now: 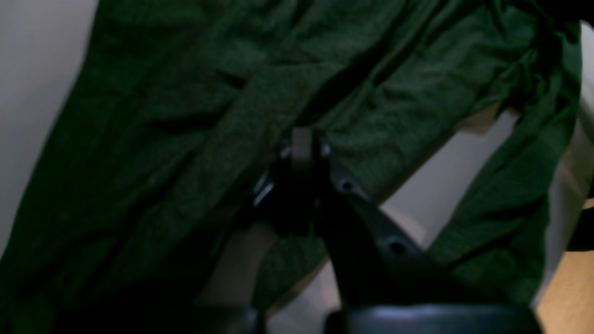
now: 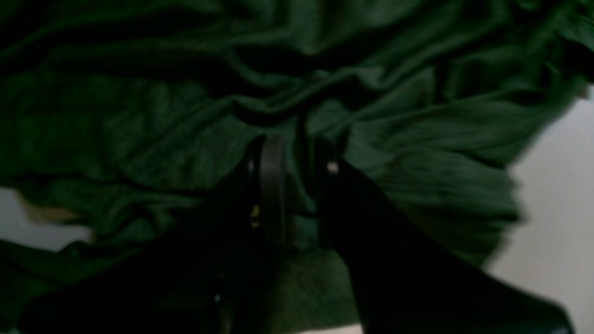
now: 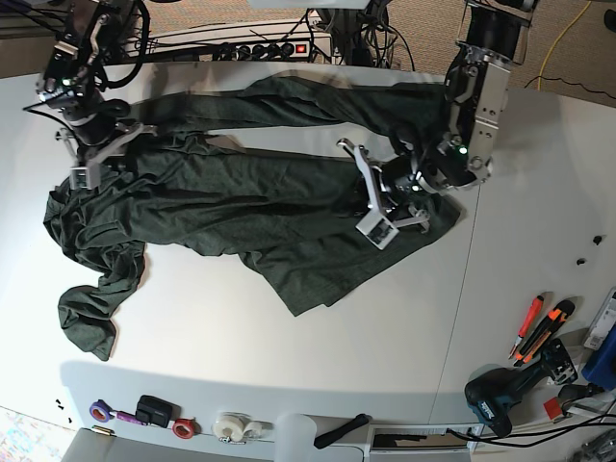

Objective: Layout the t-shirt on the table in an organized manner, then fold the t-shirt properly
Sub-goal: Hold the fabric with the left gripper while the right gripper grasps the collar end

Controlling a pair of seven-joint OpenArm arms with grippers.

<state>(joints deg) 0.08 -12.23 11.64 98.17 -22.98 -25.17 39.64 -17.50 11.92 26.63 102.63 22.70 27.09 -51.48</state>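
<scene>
Layout stage, approx. half done; no fold made. Shirt (image 3: 241, 207) is spread on tabletop (image 3: 318, 356) but wrinkled, one end bunched and trailing toward the near edge. Long axis runs side to side in base view. Left jaws (image 1: 302, 144) are shut on shirt fabric. Right jaws (image 2: 297, 153) are pinched on a shirt fold, narrow gap.

From overhead the white table (image 3: 289, 318) is bright and evenly lit, with soft shadows. Both wrist views are dim and blurry; the t-shirt (image 2: 162, 125) looks nearly black, perhaps motion-smeared.
</scene>
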